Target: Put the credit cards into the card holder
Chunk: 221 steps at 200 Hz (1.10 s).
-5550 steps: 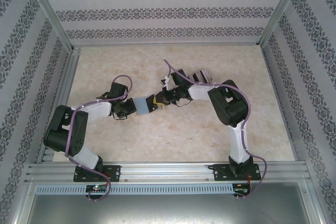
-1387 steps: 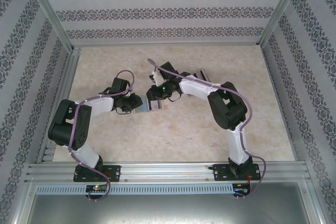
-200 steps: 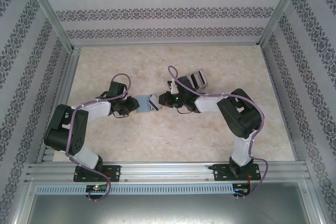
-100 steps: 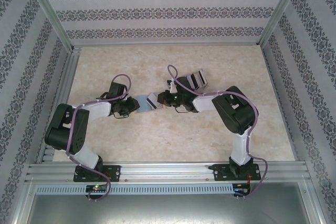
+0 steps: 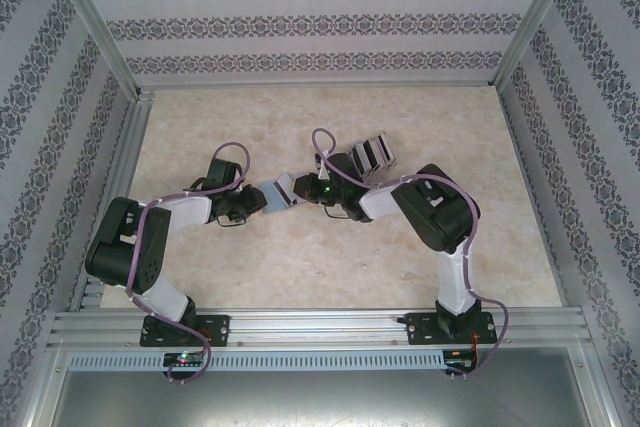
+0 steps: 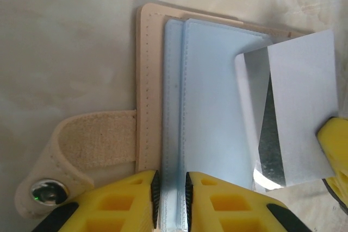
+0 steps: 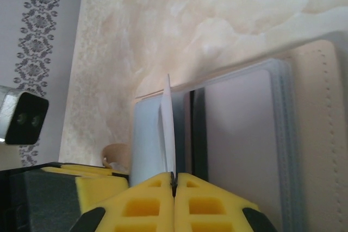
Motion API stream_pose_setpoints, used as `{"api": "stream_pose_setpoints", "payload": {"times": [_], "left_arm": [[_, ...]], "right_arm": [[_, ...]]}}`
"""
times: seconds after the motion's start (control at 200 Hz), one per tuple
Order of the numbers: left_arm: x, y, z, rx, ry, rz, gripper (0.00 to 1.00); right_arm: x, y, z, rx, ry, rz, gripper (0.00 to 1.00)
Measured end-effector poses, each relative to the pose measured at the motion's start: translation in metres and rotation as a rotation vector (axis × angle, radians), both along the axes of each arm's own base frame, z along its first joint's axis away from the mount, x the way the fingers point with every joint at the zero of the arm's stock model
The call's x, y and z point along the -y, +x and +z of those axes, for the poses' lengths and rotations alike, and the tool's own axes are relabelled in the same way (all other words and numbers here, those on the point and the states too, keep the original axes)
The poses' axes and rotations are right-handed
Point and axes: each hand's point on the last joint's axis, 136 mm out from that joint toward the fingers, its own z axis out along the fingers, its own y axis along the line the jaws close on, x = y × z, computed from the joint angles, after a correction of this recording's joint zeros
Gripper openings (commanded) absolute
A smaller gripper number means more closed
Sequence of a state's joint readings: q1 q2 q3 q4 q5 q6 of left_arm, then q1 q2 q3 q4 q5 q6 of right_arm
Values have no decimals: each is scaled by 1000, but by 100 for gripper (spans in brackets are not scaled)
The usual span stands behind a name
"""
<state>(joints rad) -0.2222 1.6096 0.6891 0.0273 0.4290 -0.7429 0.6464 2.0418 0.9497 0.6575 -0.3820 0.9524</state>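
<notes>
The card holder (image 6: pixel 163 80) lies open on the table, with a beige cover, a snap strap (image 6: pixel 81 145) and light-blue pockets. My left gripper (image 6: pixel 170 199) is part open around the edge of a blue pocket. My right gripper (image 7: pixel 174 180) is shut on a grey credit card (image 7: pixel 168 129), seen edge-on there. In the left wrist view that credit card (image 6: pixel 299 101) overlaps the holder's right side, tilted. From above, the card holder (image 5: pixel 270 197) sits between my left gripper (image 5: pixel 256 203) and right gripper (image 5: pixel 303 190). More credit cards (image 5: pixel 372 153) lie fanned behind the right arm.
The marble-patterned table (image 5: pixel 300 267) is walled by aluminium frame posts and patterned panels. A rail (image 5: pixel 130 147) runs along its left edge. The right arm's elbow (image 5: pixel 435 207) stands right of centre.
My right gripper has turned the card a little, above the holder's right side. The left gripper has loosened its hold and has barely moved.
</notes>
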Motion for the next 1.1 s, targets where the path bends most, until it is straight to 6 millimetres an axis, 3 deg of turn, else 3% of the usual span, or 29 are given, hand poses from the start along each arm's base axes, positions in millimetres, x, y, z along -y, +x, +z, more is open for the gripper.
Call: {"api": "stream_pose_setpoints", "payload": {"times": [0.64,0.769,0.879,1.104], "left_arm": [[3,3,0,8,-19,-3,23],[3,3,0,9,-19,-3,23],[3,3,0,9,-20,-3,23],[4,3,0,11,-22,-5,22]], "right_arm": [[-11,1,-4,55,-24,-42,10],[-15,-3,-4,77,-46,-30,19],[-16,-10,1,94,-78,-3,37],[-2,-19,6,64,-246,74,50]]}}
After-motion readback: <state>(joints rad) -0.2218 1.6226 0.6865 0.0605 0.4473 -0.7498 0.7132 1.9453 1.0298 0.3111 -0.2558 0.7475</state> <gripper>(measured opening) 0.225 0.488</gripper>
